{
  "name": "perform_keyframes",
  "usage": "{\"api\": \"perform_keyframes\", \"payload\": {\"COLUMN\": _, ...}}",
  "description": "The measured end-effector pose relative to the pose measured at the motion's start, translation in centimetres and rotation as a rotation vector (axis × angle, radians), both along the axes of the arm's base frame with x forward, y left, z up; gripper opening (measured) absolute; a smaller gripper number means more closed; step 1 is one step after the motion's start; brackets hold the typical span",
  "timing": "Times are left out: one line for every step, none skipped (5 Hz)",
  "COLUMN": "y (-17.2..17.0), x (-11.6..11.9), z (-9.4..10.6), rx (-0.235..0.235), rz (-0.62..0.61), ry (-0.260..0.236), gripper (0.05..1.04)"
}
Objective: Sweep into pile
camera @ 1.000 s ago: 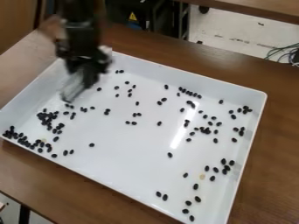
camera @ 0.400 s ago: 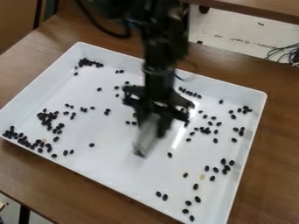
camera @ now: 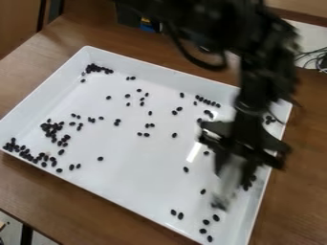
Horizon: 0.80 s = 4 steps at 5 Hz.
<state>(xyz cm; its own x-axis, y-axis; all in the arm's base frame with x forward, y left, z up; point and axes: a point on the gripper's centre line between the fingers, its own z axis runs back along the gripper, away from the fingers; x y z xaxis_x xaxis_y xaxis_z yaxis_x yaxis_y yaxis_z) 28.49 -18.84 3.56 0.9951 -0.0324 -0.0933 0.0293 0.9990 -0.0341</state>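
Over the right part of the white tray (camera: 137, 167), the black gripper (camera: 235, 173) hangs down, blurred, shut on a pale, flat tool (camera: 230, 185). The tool's dark lower end is low over the tray's right front area; whether it touches the tray floor I cannot tell. Black beans lie scattered in the tray: a dense cluster (camera: 96, 69) in the far left corner, another group (camera: 52, 128) at left, and a band (camera: 28, 155) along the near left edge. Single beans (camera: 180, 216) lie near the front. The arm and gripper cover beans on the right.
The tray's raised walls (camera: 159, 71) enclose the beans. Brown tabletop (camera: 300, 191) surrounds the tray. Dark equipment (camera: 127, 16) and black cables (camera: 313, 60) are beyond the table's far edge.
The gripper has swung with the tool from the tray's far left across the middle to the right front. The far left bean cluster came into view, while beans at right became hidden.
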Motion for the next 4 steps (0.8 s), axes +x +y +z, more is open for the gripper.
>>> {"api": "perform_keyframes", "payload": {"y": -2.6, "x": 0.1, "z": -0.2, "rx": -0.016, "rz": 0.027, "ry": 0.031, "gripper": 0.364}}
{"api": "perform_keyframes", "payload": {"y": -2.6, "x": 0.4, "z": -0.7, "rx": -0.028, "rz": 0.09, "ry": 0.047, "gripper": 0.364}}
{"api": "perform_keyframes", "payload": {"y": -1.8, "x": 0.8, "z": -0.7, "rx": -0.018, "rz": 0.113, "ry": -0.005, "gripper": 0.364}}
{"api": "perform_keyframes", "payload": {"y": -0.5, "x": 0.5, "z": 0.4, "rx": -0.026, "rz": 0.11, "ry": -0.053, "gripper": 0.364}}
